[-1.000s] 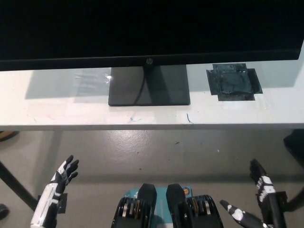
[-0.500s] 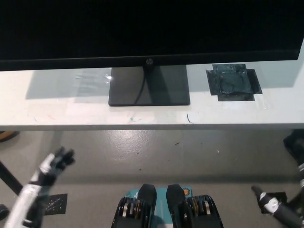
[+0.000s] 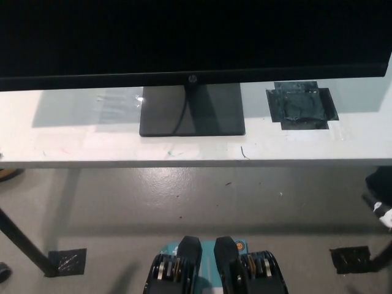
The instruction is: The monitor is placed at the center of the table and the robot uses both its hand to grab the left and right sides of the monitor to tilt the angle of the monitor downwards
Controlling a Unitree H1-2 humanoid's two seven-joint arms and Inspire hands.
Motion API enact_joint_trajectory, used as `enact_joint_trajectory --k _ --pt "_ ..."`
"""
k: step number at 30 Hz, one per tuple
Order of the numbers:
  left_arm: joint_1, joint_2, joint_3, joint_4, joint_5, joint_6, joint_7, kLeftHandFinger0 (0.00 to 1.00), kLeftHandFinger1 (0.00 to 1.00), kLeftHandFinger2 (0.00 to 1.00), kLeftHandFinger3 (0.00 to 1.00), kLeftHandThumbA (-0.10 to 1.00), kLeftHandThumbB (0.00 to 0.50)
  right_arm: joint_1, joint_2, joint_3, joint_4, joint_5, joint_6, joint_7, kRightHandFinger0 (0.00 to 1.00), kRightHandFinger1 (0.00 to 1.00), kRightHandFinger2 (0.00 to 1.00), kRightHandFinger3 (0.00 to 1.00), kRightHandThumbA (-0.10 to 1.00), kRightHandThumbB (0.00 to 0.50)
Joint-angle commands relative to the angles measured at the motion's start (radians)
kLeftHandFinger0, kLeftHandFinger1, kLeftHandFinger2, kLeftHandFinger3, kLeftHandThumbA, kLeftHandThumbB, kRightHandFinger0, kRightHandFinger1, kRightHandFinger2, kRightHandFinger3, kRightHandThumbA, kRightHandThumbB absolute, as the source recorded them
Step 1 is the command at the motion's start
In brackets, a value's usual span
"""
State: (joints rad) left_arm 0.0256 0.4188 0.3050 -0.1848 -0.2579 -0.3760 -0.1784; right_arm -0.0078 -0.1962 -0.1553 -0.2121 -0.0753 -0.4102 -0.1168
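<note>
Both hands gone, monitor point(image 3: 184, 37) edges free

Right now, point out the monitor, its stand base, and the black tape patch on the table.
monitor point(image 3: 184, 37), head view, middle of the dark screen.
stand base point(image 3: 214, 116), head view, flat plate right of the cable.
black tape patch point(image 3: 301, 105), head view, centre of the patch.

Left hand is leaving view entirely; right hand point(image 3: 384, 214) is showing only at the right edge (fingers unclear) — formerly bottom right.
</note>
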Motion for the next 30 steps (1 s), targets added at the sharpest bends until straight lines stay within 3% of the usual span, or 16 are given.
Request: enact_joint_trajectory --k 1,3,4,5,6,7,10,11,12,15,17,19,20,23,25,30 --pt "-0.049 0.063 0.072 0.049 -0.047 0.022 0.031 1.0 1.0 1.0 1.0 1.0 0.392 -0.074 -0.043 -0.04 0.04 0.059 0.037 0.007 1.0 1.0 1.0 1.0 1.0 0.0" --pt "-0.052 0.058 0.08 0.051 -0.046 0.023 0.022 1.0 1.0 1.0 1.0 1.0 0.392 -0.076 -0.041 -0.043 0.041 0.06 0.036 0.011 1.0 1.0 1.0 1.0 1.0 0.0" --pt "-0.102 0.085 0.11 0.127 -0.061 0.011 0.027 1.0 1.0 1.0 1.0 1.0 0.377 -0.134 -0.082 -0.065 0.127 0.094 0.034 0.021 1.0 1.0 1.0 1.0 1.0 0.039" --pt "-0.103 0.083 0.112 0.128 -0.061 0.011 0.025 1.0 1.0 1.0 1.0 1.0 0.375 -0.135 -0.082 -0.065 0.127 0.094 0.034 0.022 1.0 1.0 1.0 1.0 1.0 0.036" --pt "-0.133 0.099 0.123 0.166 -0.073 0.02 0.021 1.0 1.0 1.0 1.0 1.0 0.366 -0.174 -0.107 -0.077 0.196 0.111 0.028 0.029 1.0 1.0 1.0 1.0 1.0 0.098" --pt "-0.151 0.107 0.129 0.187 -0.074 0.026 0.019 1.0 1.0 1.0 1.0 1.0 0.364 -0.199 -0.12 -0.083 0.239 0.123 0.015 0.034 1.0 1.0 1.0 1.0 1.0 0.115" --pt "-0.156 0.105 0.133 0.194 -0.075 0.024 0.012 1.0 1.0 1.0 1.0 1.0 0.363 -0.204 -0.122 -0.084 0.252 0.127 0.005 0.037 1.0 1.0 1.0 1.0 1.0 0.114" --pt "-0.193 0.133 0.13 0.234 -0.065 0.035 0.007 1.0 1.0 1.0 1.0 1.0 0.397 -0.258 -0.149 -0.096 0.344 0.139 0.006 0.038 1.0 1.0 1.0 1.0 1.0 0.197" --pt "-0.213 0.146 0.13 0.254 -0.061 0.04 0.004 1.0 1.0 1.0 1.0 1.0 0.398 -0.285 -0.159 -0.102 0.387 0.144 0.004 0.039 1.0 1.0 1.0 1.0 1.0 0.224" --pt "-0.215 0.146 0.13 0.258 -0.061 0.037 0.002 1.0 1.0 1.0 1.0 1.0 0.4 -0.289 -0.159 -0.104 0.396 0.145 -0.004 0.043 1.0 1.0 1.0 1.0 1.0 0.226" --pt "-0.28 0.178 0.108 0.321 -0.041 0.055 -0.011 1.0 1.0 1.0 1.0 1.0 0.365 -0.368 -0.193 -0.108 0.518 0.172 -0.019 0.071 1.0 1.0 1.0 1.0 1.0 0.287" --pt "-0.306 0.188 0.097 0.323 -0.026 0.078 -0.008 1.0 1.0 1.0 1.0 1.0 0.38 -0.403 -0.203 -0.107 0.565 0.209 -0.023 0.103 1.0 1.0 1.0 1.0 1.0 0.284" --pt "-0.321 0.195 0.09 0.332 -0.016 0.077 -0.01 1.0 1.0 1.0 1.0 1.0 0.328 -0.42 -0.21 -0.106 0.589 0.207 -0.024 0.106 1.0 1.0 1.0 1.0 1.0 0.286" --pt "-0.342 0.206 0.076 0.346 -0.001 0.077 -0.01 1.0 1.0 1.0 1.0 1.0 0.306 -0.448 -0.221 -0.104 0.63 0.206 -0.031 0.113 1.0 1.0 1.0 1.0 1.0 0.291" --pt "-0.402 0.245 0.04 0.399 0.09 0.095 0.002 1.0 1.0 1.0 1.0 1.0 0.259 -0.517 -0.239 -0.097 0.729 0.201 -0.033 0.125 1.0 1.0 1.0 1.0 1.0 0.261" --pt "-0.498 0.284 -0.017 0.502 0.08 0.14 -0.03 1.0 1.0 1.0 1.0 1.0 0.319 -0.62 -0.256 -0.082 0.855 0.256 -0.029 0.221 1.0 1.0 1.0 1.0 1.0 0.28"
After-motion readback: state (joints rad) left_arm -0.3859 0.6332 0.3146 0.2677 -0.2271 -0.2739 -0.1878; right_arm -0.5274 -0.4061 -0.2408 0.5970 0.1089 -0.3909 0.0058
